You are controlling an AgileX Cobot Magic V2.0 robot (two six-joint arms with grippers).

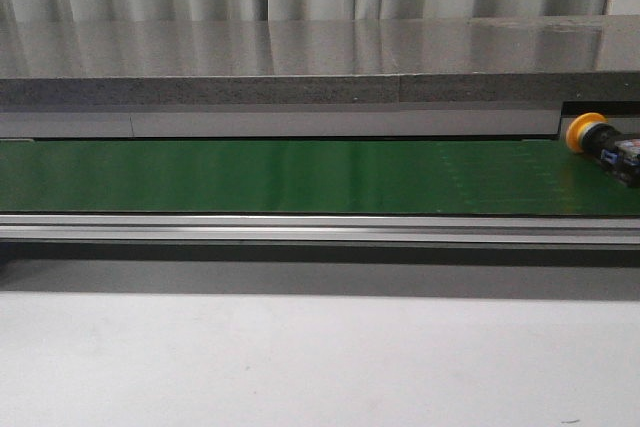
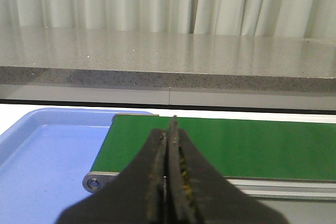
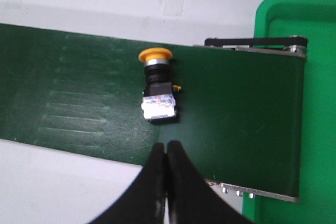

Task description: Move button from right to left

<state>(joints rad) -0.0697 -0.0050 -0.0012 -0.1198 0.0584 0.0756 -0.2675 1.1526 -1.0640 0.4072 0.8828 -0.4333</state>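
My right gripper (image 3: 167, 153) hangs above the near edge of the long dark green conveyor belt (image 3: 79, 87), its two black fingers pressed together with nothing between them. My left gripper (image 2: 169, 145) is held low and level, facing along the other end of that belt toward a grey speckled stone ledge (image 2: 157, 56); its fingers are likewise closed flat against each other and hold nothing. Neither arm shows in the front view.

I count one small push-button switch with a round orange-yellow cap on a black cube-like body (image 3: 157, 85), one belt, one pale blue plastic tray (image 2: 42, 161) off the belt's left end, and one bright green plastic tray (image 3: 315, 77) off its right end.

The button lies on its side on the belt near the right end, just beyond my right fingertips without touching them. Its long axis runs across the belt, cap toward the far edge, pale-labelled base toward me.
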